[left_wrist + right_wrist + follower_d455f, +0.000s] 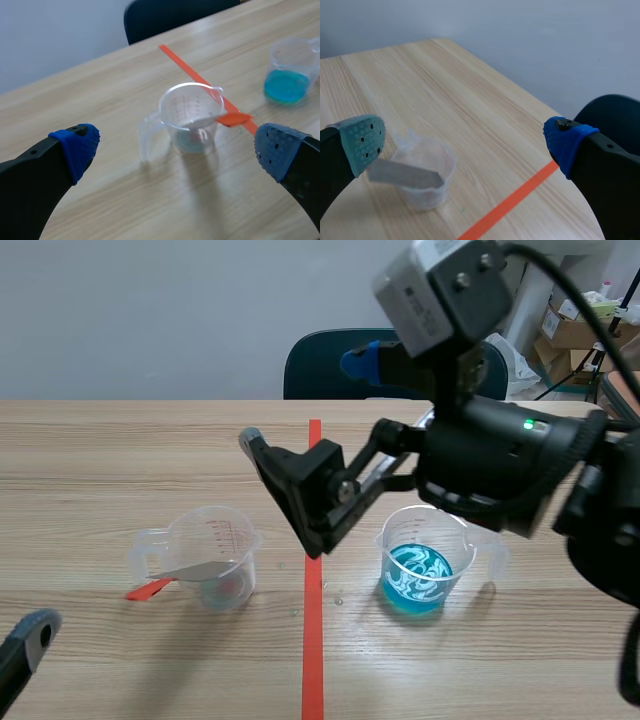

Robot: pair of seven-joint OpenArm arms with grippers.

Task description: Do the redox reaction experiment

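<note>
A clear measuring cup [215, 555] stands left of the tape line. A grey strip with an orange-red end [175, 578] leans in it, the orange end sticking out over the rim. A second clear cup [418, 575] holding blue liquid stands right of the line. My right gripper [303, 400] hangs open above the table's middle, raised well over the cups. In the right wrist view the strip [405, 174] and its cup [425, 175] lie below the open right gripper [465, 142]. My left gripper [175, 150] is open, low near the front left, with the cup [192, 120] ahead of it.
An orange-red tape line [314, 640] runs down the table's middle. A dark blue chair [320, 365] stands behind the far edge. Cardboard boxes [575, 330] sit in the back right corner. The blue cup [287, 85] is far beyond the left gripper.
</note>
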